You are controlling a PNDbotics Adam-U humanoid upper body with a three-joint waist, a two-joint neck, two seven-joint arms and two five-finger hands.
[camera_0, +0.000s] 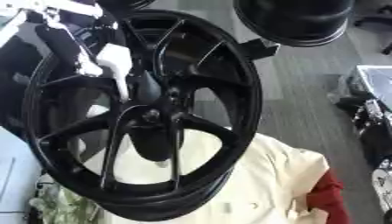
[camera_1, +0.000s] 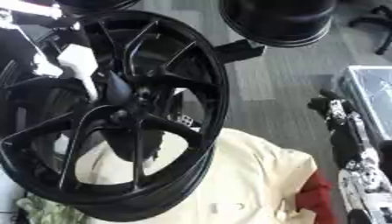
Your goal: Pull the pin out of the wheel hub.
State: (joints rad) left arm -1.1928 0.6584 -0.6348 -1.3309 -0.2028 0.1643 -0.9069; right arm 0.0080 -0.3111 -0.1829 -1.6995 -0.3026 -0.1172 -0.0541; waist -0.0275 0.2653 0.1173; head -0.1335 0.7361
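A large black spoked wheel hub [camera_0: 145, 116] lies face up and fills the left and middle of both views. A white pin-like piece [camera_0: 116, 65] with a thin lower end sits over the spokes just above the hub's centre [camera_0: 151, 114]. My left hand [camera_0: 67, 46] comes in from the upper left as a dark shape right beside that white piece; where it touches the piece is hidden. My right hand [camera_1: 330, 107] hangs at the right edge, away from the wheel, fingers relaxed and holding nothing.
A second black wheel [camera_0: 295, 19] hangs at the top right. Cream cloth [camera_0: 268, 175] and a red patch [camera_0: 330, 197] lie behind and below the hub. Grey floor [camera_0: 299, 96] stretches to the right, with a light table edge [camera_1: 371, 83] at the far right.
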